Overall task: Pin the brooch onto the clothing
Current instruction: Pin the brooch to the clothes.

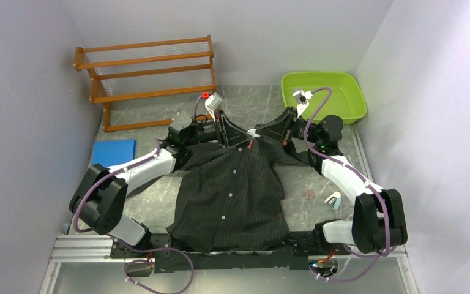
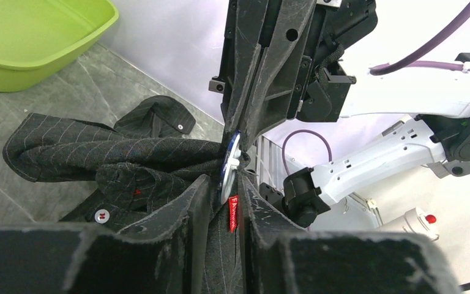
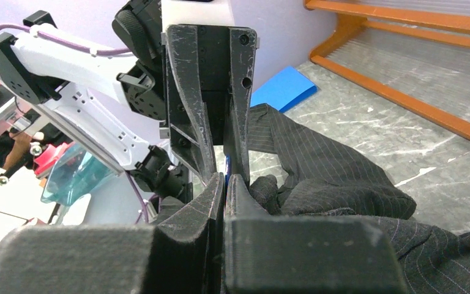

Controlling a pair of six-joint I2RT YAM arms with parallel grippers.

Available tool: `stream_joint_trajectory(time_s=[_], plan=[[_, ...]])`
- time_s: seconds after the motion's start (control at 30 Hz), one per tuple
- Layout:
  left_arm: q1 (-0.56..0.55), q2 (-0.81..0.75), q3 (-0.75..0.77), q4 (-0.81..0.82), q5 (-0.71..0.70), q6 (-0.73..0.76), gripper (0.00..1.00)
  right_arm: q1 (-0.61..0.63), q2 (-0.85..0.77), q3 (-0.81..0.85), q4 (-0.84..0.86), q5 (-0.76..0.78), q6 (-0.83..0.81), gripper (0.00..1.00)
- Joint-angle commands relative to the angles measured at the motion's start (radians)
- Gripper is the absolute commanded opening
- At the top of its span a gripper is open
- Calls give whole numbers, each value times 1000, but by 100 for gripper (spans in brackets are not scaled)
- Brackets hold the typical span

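The clothing, a black pinstriped shirt with white buttons, lies spread on the table with its collar at the far end. Both grippers meet tip to tip at that collar. My left gripper is slightly open around a fold of shirt fabric that carries a small red tag. The brooch, a round white and blue disc seen edge-on, stands right at that fold. My right gripper is shut on it, and only a thin blue sliver shows between its fingers.
A green basin stands at the back right and a wooden rack at the back left. A blue pad lies left of the shirt. Two small items lie right of it.
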Motion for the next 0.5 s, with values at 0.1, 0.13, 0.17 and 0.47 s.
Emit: stream_joint_trajectory(time_s=[0.1, 0.13, 0.17, 0.47], plan=[[-2, 31, -7, 107, 36, -34, 19, 2, 0, 19, 90, -18, 22, 0], [-3, 32, -5, 107, 35, -34, 18, 1, 0, 18, 88, -18, 20, 0], [-2, 32, -3, 105, 36, -33, 16, 2, 0, 18, 86, -17, 17, 0], [-3, -19, 1, 25, 25, 11, 3, 0, -55, 8, -100, 25, -135, 66]])
